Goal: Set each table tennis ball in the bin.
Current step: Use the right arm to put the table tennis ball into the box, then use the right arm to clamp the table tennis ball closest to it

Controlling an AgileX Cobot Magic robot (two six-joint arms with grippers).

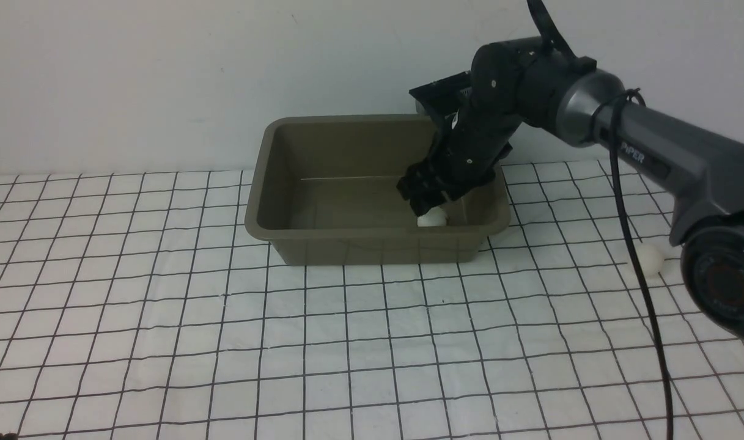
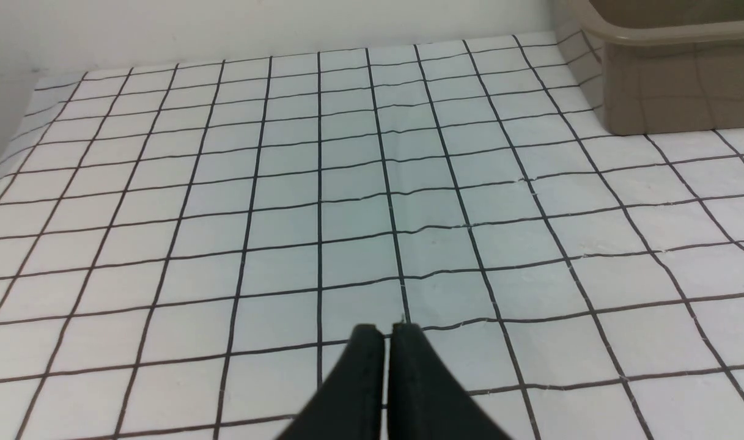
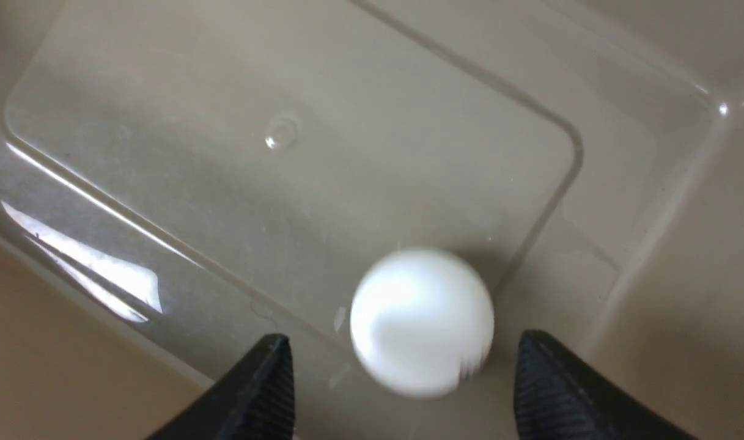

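Note:
The olive-brown bin (image 1: 298,131) stands at the back of the gridded table. My right gripper (image 1: 425,205) reaches down inside it near its right end. In the right wrist view that gripper (image 3: 405,357) is open, and a white table tennis ball (image 3: 422,321) lies loose below the spread fingers, touching neither, blurred, over the bin floor (image 3: 286,183). The front view shows this ball (image 1: 432,218) just under the fingers. A second ball (image 1: 650,258) rests on the table at the right, beside the right arm. My left gripper (image 2: 387,330) is shut and holds nothing, low over the cloth.
A white cloth with a black grid (image 1: 347,342) covers the table. The right arm's black cable (image 1: 637,269) hangs down past the second ball. A white wall stands behind the bin. The bin's corner (image 2: 671,79) shows far ahead in the left wrist view.

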